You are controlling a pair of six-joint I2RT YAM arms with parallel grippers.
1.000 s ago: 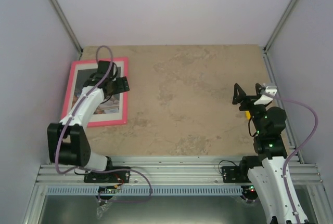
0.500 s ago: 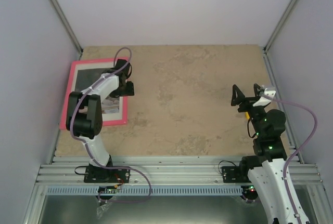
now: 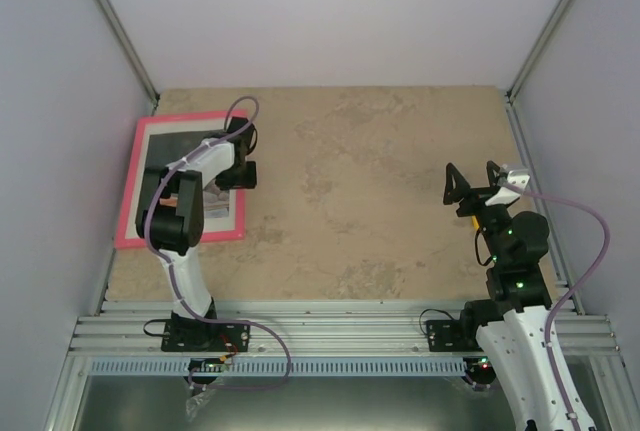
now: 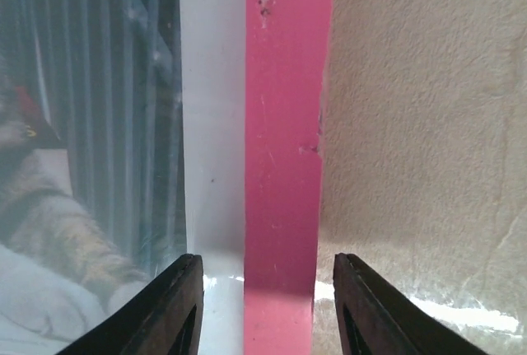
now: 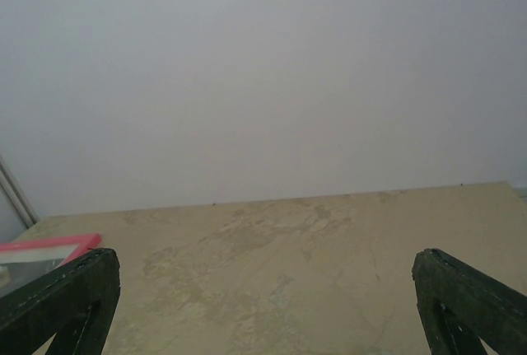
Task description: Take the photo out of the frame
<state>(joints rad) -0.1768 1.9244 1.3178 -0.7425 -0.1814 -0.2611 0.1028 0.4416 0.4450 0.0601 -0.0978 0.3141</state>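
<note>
While my left gripper (image 4: 268,260) is straddling the frame (image 4: 284,124) at its three-o'clock rail, jaws half open, I am aiming to pinch squarely.

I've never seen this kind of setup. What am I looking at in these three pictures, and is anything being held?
Two white-and-black robot arms are bolted at the near edge of a beige stone-patterned table. The wide picture looks down from above and behind. The other two come from wrist cameras, so the dark prongs at their bottom are that arm's fingers. On the table's left lies a thin bright pink picture frame holding a paper cat photo behind a white mat. The left end effector stands open astride the frame's right rail, gripping nothing. The right end effector is open and empty.
</note>
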